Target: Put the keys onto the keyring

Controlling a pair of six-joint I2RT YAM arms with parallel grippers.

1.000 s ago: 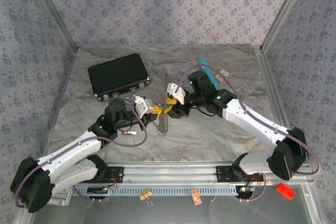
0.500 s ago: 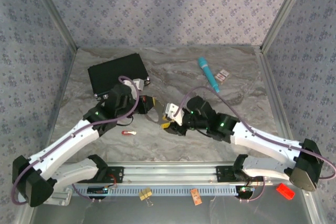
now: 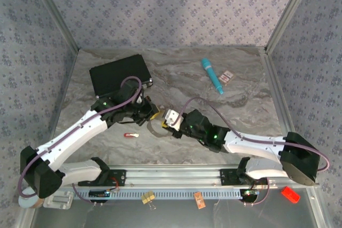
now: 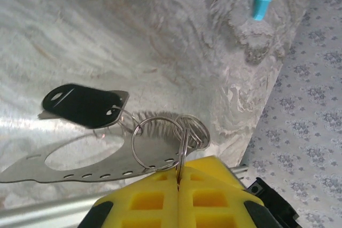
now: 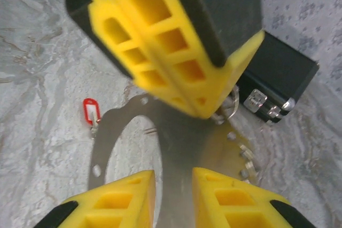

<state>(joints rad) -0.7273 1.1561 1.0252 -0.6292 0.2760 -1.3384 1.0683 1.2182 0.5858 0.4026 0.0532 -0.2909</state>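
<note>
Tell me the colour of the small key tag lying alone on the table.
The key tag is red; clearest in the right wrist view.

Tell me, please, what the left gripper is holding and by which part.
The left gripper is shut on a small wire ring, pinched by its lower edge between the fingertips. A black tag appears linked to it, beside the keyring.

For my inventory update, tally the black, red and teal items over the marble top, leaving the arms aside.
Black: 2, rectangular hard case, flat plastic key tag
Red: 1, small plastic key tag
Teal: 1, pen-like stick
Total: 4
</note>
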